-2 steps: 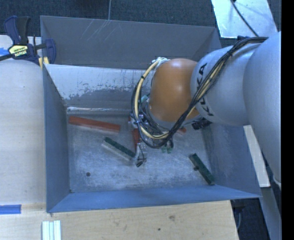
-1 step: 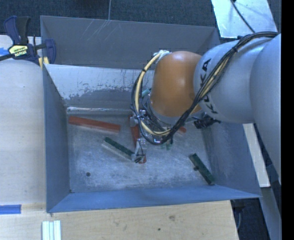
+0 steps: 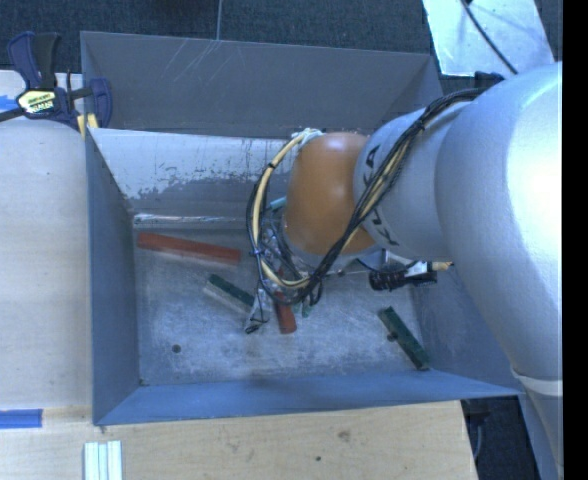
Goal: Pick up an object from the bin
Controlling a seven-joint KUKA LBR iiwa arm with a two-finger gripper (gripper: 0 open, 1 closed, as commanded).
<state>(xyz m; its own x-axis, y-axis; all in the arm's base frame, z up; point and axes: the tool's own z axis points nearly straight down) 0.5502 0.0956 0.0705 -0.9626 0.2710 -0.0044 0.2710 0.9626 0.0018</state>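
Note:
My gripper (image 3: 258, 314) reaches down to the bin floor near the middle, under the orange cover and its cables. A short red-brown piece (image 3: 286, 319) sits right beside its tip on the right; whether it is held I cannot tell. Just to the left, touching or nearly touching the tip, lies a small dark green strip (image 3: 230, 291). A long red-brown stick (image 3: 188, 247) lies flat along the back left of the floor.
Another dark green strip (image 3: 403, 337) lies at the front right of the floor. A black pen-like thing with a white tip (image 3: 406, 275) shows at the right, close under the arm. The arm covers the bin's right back part.

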